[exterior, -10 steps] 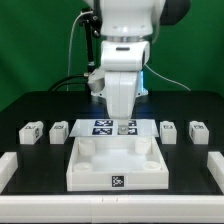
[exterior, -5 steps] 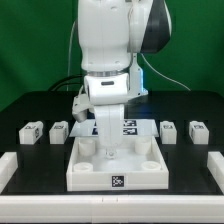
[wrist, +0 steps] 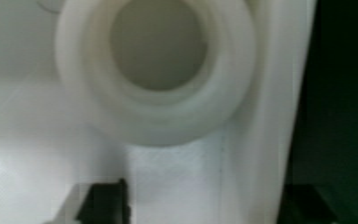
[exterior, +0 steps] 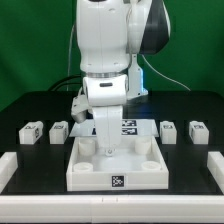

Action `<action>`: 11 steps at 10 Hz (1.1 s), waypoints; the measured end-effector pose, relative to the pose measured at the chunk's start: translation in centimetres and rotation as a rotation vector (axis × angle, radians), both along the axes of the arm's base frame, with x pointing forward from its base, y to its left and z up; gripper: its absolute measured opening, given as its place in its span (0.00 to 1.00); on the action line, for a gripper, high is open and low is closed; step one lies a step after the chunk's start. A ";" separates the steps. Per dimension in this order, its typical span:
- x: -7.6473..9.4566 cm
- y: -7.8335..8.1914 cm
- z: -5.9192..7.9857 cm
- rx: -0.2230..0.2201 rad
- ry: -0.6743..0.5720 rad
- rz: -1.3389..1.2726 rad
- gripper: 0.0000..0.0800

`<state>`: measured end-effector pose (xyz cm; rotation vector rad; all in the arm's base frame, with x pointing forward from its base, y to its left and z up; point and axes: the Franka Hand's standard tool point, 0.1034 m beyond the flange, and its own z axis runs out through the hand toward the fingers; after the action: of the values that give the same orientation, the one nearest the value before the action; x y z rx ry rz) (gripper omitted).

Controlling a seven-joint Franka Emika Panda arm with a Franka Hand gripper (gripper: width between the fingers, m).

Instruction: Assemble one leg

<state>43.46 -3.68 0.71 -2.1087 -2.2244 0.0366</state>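
The four legs are small white tagged blocks in a row on the black table: two at the exterior view's left [exterior: 30, 131] [exterior: 60, 130] and two at its right [exterior: 170, 130] [exterior: 197, 130]. None is held. My gripper [exterior: 107, 148] reaches down to the middle of the far wall of the large white tray [exterior: 125, 168]. In the wrist view my gripper [wrist: 208, 205] has its dark fingers [wrist: 105, 203] on either side of a white tray wall [wrist: 202, 175], against it. A round socket [wrist: 158, 70] of the tray fills the view beyond.
The marker board [exterior: 130, 125] lies behind the tray, partly hidden by the arm. White rails [exterior: 8, 165] [exterior: 214, 162] run along both sides of the table. Cables hang behind the arm.
One second ago the arm stood higher over the tray's far edge. It then turned its wrist and came down to the left to the middle of the tray's far wall. It has held still for the last half second.
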 end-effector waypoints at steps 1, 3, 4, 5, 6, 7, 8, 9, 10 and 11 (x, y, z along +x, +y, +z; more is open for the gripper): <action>0.0 0.0 0.0 0.000 0.000 -0.001 0.26; 0.2 -0.1 0.1 -0.001 -0.010 -0.001 0.10; 0.3 -0.1 0.1 -0.001 -0.014 -0.002 0.07; 0.3 -0.1 0.1 -0.001 -0.016 -0.002 0.07; 0.4 -0.1 0.2 -0.002 -0.018 -0.002 0.07; 0.4 -0.1 0.2 -0.002 -0.019 -0.002 0.07; 0.4 -0.1 0.2 -0.002 -0.019 -0.002 0.07; 0.6 0.2 0.2 -0.001 -0.021 -0.015 0.07; 1.0 1.2 0.3 0.004 -0.025 -0.025 0.07; 1.5 2.5 0.2 0.010 -0.027 -0.052 0.08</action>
<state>44.95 -1.21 0.87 -2.1739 -2.1777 -0.0056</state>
